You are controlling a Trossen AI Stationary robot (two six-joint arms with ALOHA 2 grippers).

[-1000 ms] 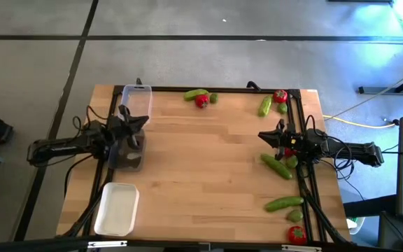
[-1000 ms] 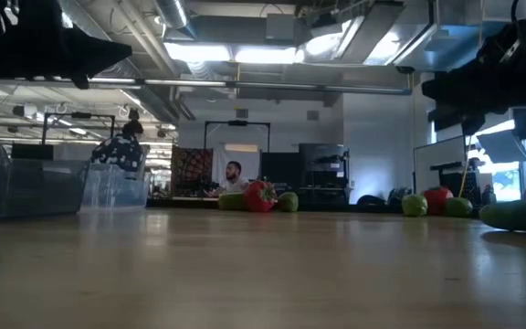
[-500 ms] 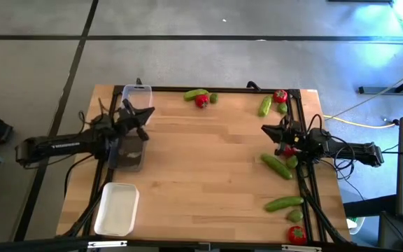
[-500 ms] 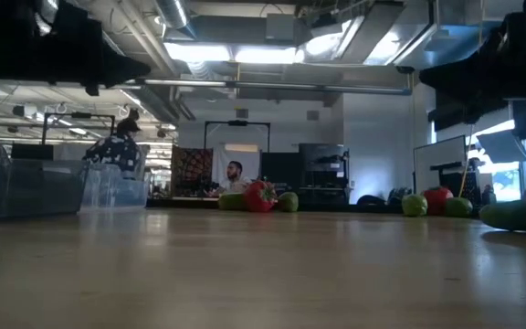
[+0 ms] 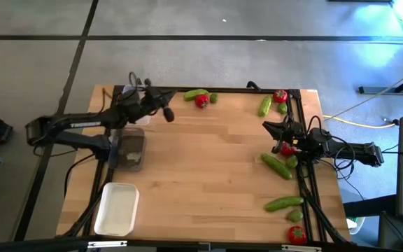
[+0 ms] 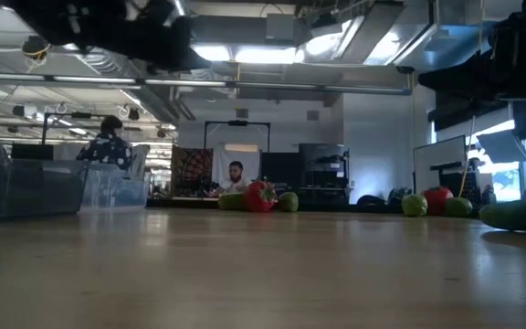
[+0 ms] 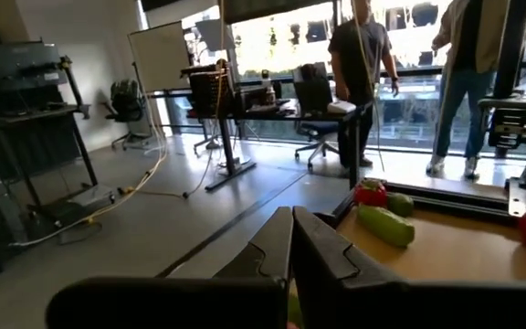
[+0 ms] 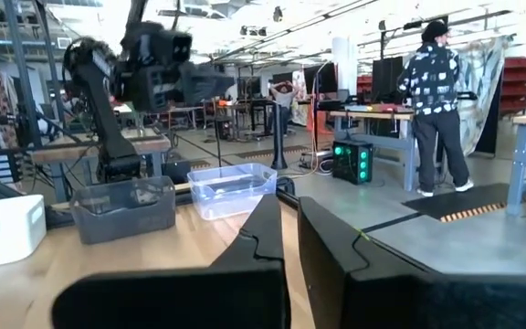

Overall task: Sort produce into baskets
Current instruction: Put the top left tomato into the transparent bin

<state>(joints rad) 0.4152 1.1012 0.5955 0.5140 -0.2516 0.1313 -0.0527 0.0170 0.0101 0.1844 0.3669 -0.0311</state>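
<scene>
Overhead, both the left gripper (image 5: 165, 112) and right gripper (image 5: 266, 126) have fingers clenched, empty; the left arm reads 'TROSSEN'

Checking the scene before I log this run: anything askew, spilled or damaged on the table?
Nothing stands out. The produce lies loose along the far edge, like the tomato, and the right edge, like the cucumber; the white bin and clear bins sit upright.

Four tomatoes (image 5: 201, 101), four cucumbers (image 5: 276, 165), perhaps four limes (image 5: 214, 98), three baskets (image 5: 116, 208)
</scene>
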